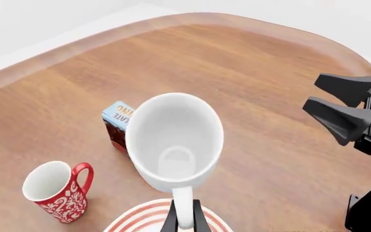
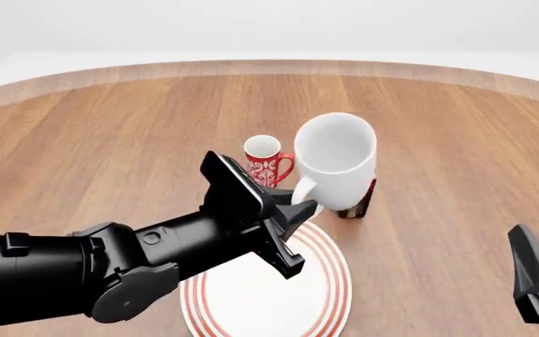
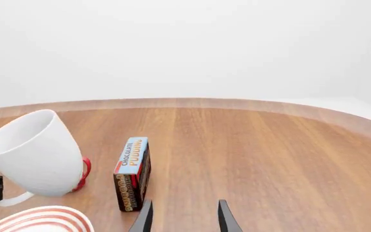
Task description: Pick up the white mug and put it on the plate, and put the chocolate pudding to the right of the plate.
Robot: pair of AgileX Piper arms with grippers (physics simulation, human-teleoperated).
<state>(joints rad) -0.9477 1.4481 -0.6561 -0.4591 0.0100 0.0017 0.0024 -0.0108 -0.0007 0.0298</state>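
Gripping the white mug [image 2: 336,161] by its handle, left pincer [image 2: 293,210] holds it tilted above the plate [image 2: 330,298]; chocolate pudding [image 3: 133,173] stands behind on the counter [image 2: 110,140]. Right pincer [image 3: 183,217] open.

two mugs are showing: one plain glossy white mug [image 2: 337,160] and one slimmer red mug with white pattern [image 2: 266,161]. one round red-ringed white plate [image 2: 330,295] is sitting there, and one light-blue chocolate pudding box [image 3: 133,173] is standing.

wooden table [image 2: 110,119] with plate [image 2: 330,295], red mug [image 2: 266,160], pudding box [image 3: 133,174]
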